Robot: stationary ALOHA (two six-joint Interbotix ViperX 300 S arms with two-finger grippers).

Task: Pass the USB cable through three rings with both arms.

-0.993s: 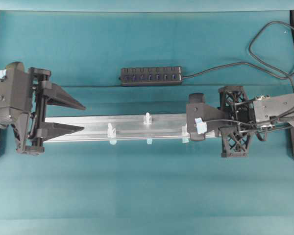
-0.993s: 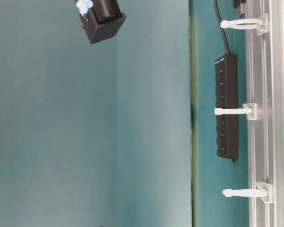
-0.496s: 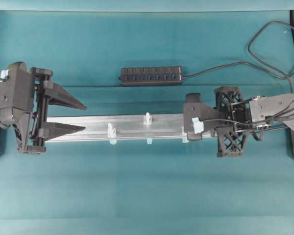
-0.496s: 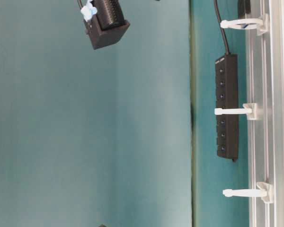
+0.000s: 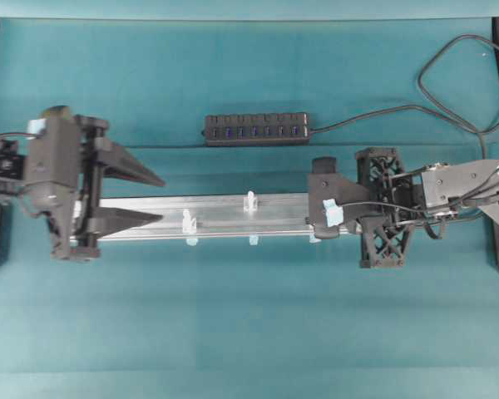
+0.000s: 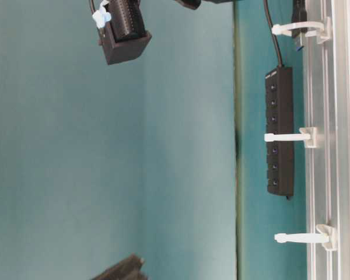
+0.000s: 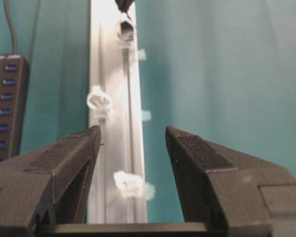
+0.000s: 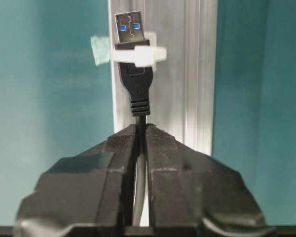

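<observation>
Since earlier frame left gripper [image 5: 150, 198] moved right along rail [image 5: 224, 208], jaws wide. Right wrist view: right gripper [image 8: 140, 132] clamps USB cable [image 8: 136, 86], plug entering first ring [image 8: 138, 54]; you keep plug straight, push slowly.

A robotics lab bench: teal cloth [image 5: 249, 316], clamped aluminium rail [image 5: 224, 208], USB hub [image 5: 256, 129].

Black USB plug [image 8: 133, 49], blue-tongued, pokes through the first white ring [image 8: 138, 54]; two more rings [image 7: 99, 100] stand along the rail
</observation>
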